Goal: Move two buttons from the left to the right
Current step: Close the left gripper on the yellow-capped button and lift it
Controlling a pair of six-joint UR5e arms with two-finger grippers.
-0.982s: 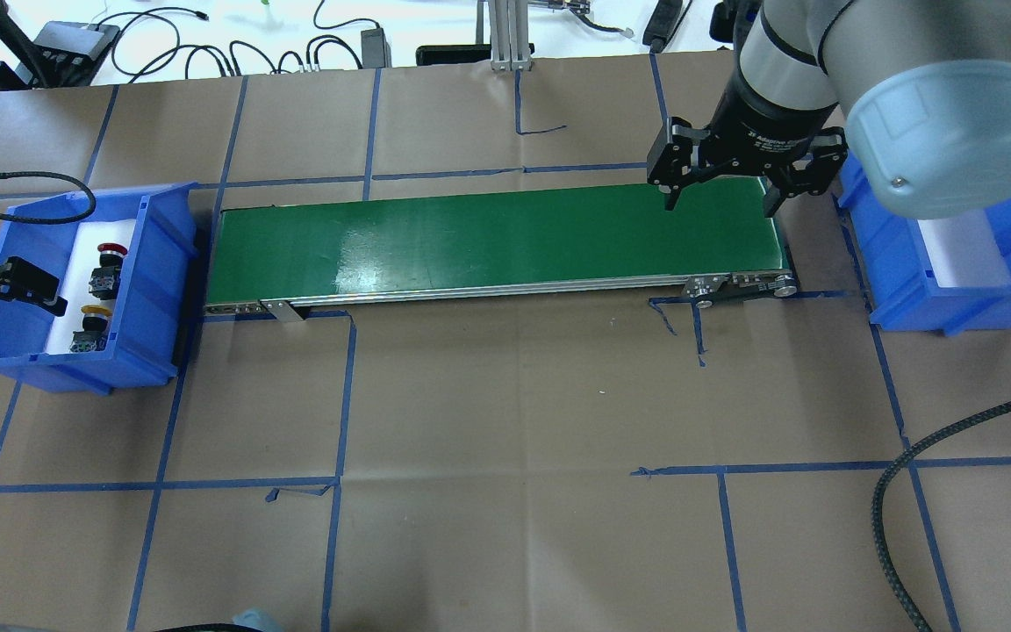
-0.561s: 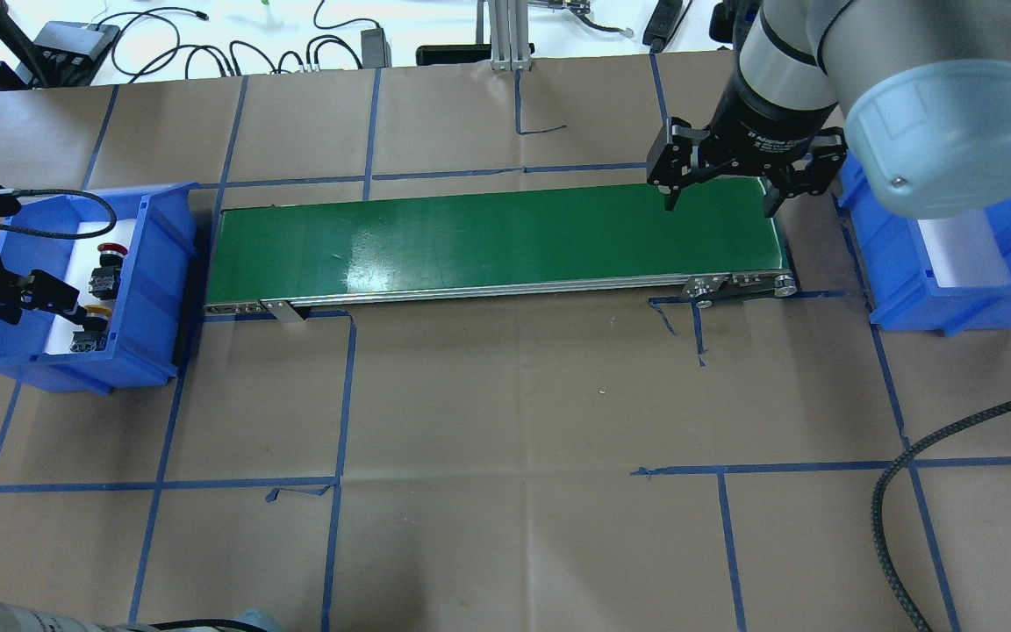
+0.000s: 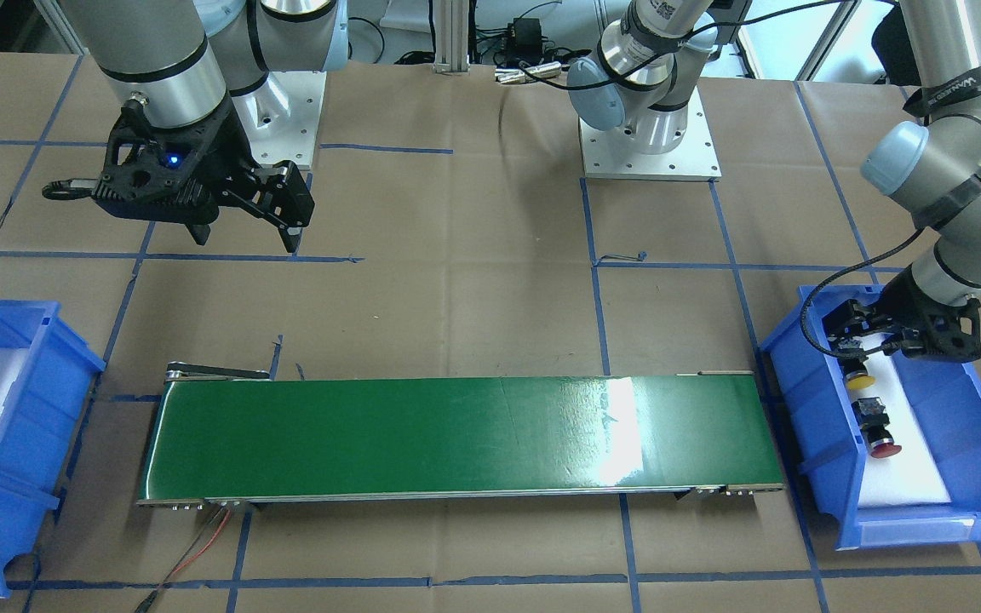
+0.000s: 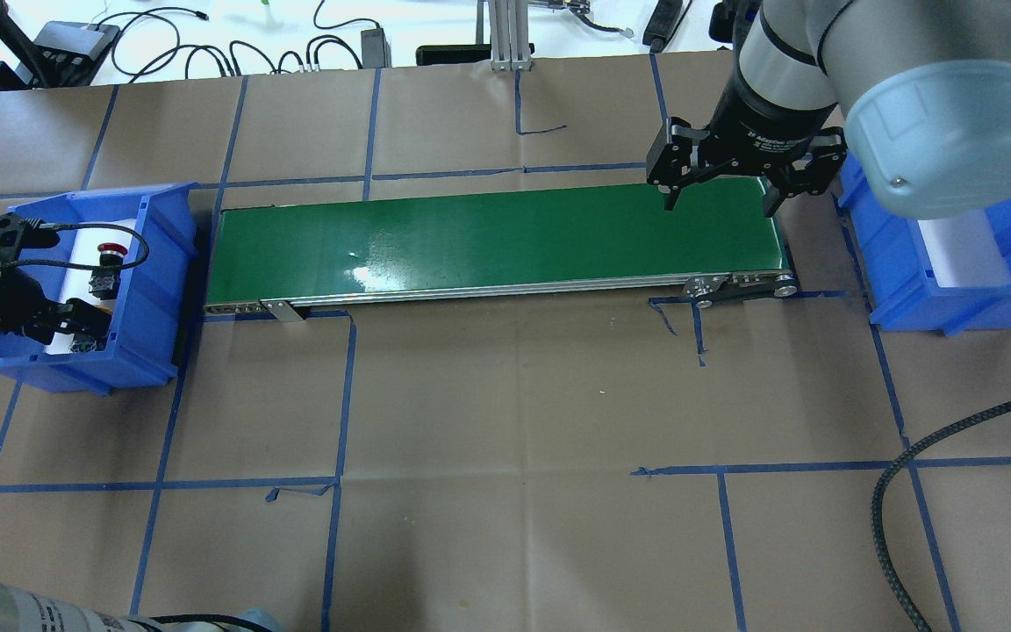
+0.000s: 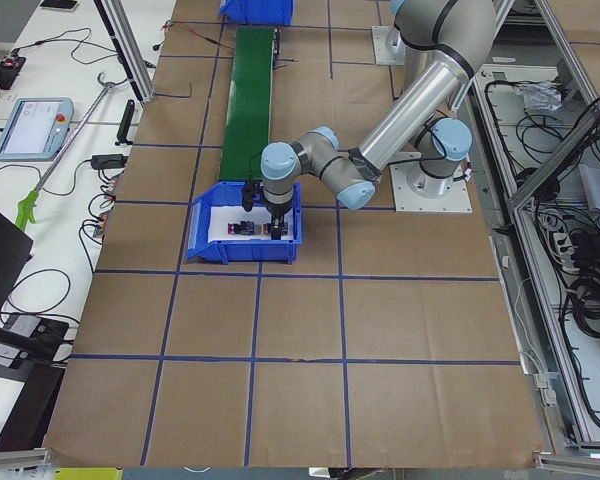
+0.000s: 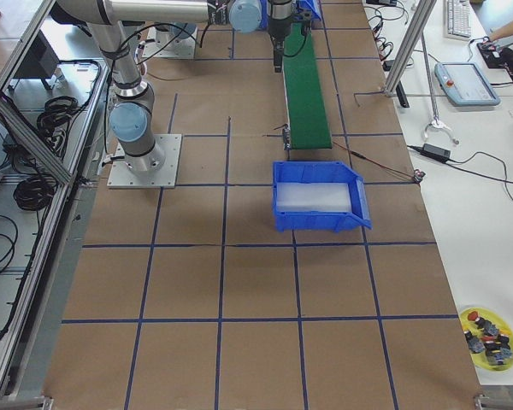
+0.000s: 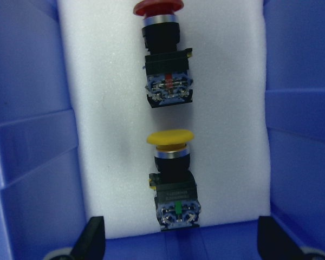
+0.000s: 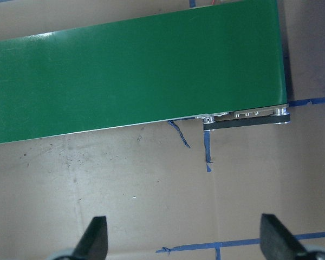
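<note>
Buttons: 2 switches, a yellow-capped button (image 7: 172, 179) and a red-capped button (image 7: 162, 59), lie on their sides in 1 line, apart from each other, on white foam (image 7: 108, 119) inside the left blue bin (image 4: 154, 263). Neither has been carried across yet.
Foam: probably there to cushion the switches and stop them rolling.
Left gripper (image 7: 181, 241): claw spread wide and empty, above the yellow button's body end. It seems lined up to close across the blocky body.
Right gripper (image 4: 720, 204): claw wide and empty, over the table beside the right end of the green belt (image 4: 488, 237), probably waiting to receive.
Right blue bin (image 4: 953, 307): foam-lined, just beside the belt's right end; judged to be the destination.
</note>
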